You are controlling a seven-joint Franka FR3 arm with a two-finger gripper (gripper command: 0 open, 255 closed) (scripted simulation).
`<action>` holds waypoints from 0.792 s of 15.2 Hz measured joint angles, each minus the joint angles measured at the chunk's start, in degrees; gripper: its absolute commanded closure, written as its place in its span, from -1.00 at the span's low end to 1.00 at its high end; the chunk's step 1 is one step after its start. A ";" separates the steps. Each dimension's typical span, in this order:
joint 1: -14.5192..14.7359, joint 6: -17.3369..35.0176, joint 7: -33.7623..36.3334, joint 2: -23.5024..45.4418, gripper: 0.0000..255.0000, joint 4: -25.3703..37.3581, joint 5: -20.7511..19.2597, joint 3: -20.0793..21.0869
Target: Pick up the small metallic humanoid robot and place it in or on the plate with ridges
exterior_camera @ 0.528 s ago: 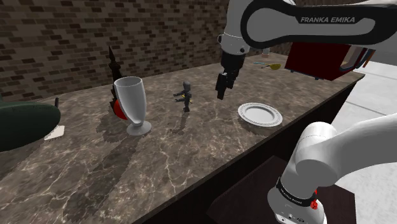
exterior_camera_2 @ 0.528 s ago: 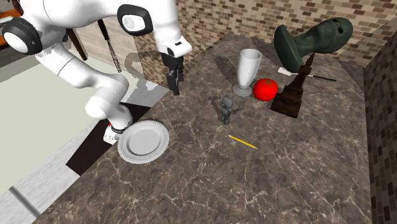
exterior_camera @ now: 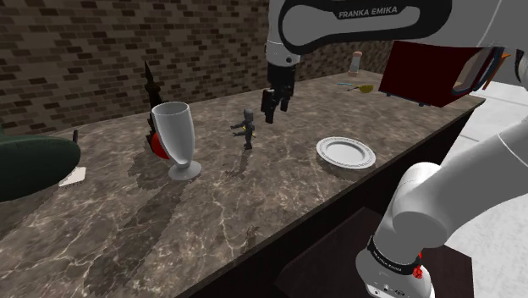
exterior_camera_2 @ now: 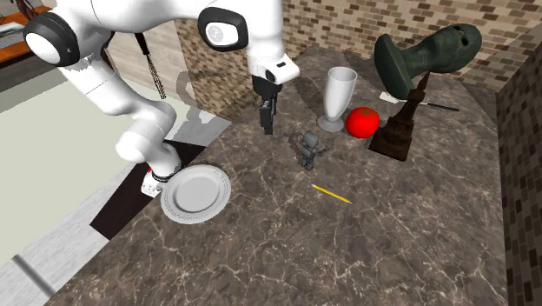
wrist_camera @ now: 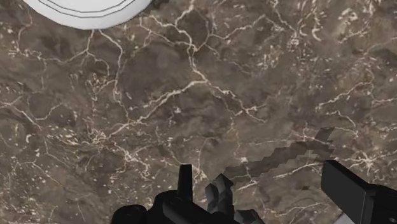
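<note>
The small grey humanoid robot figure (exterior_camera: pixel 247 129) (exterior_camera_2: pixel 309 148) stands upright on the dark marble counter. My black gripper (exterior_camera: pixel 271 106) (exterior_camera_2: pixel 267 117) hangs above the counter just beside it, on the side of the plate, and does not touch it. In the wrist view the fingers (wrist_camera: pixel 185 182) stand well apart with nothing clasped, and the figure's top (wrist_camera: pixel 219 194) shows between them, near one finger. The white ridged plate (exterior_camera: pixel 345 152) (exterior_camera_2: pixel 196 193) (wrist_camera: pixel 89 11) lies near the counter's front edge with nothing on it.
A pale goblet (exterior_camera: pixel 175 140) (exterior_camera_2: pixel 337 97), a red tomato (exterior_camera_2: pixel 361 122), a dark tower statuette (exterior_camera_2: pixel 401 126) and a dark green bust (exterior_camera_2: pixel 426 56) stand beyond the figure. A yellow pencil (exterior_camera_2: pixel 332 194) lies on the counter. A red box-like appliance is at the shoulder view's right.
The gripper has moved to the shoulder view's left, away from the plate and up to the figure. Fingers stay open. Nothing else moved.
</note>
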 measured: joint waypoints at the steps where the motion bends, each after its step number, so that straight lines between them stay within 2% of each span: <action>1: -0.12 0.10 0.05 2.77 -1.00 2.31 -0.04 0.00; 9: -0.86 -2.75 -0.12 22.70 -1.00 22.31 -0.36 -0.39; 12: -0.86 -1.33 -0.03 23.82 -1.00 21.76 -0.35 -0.39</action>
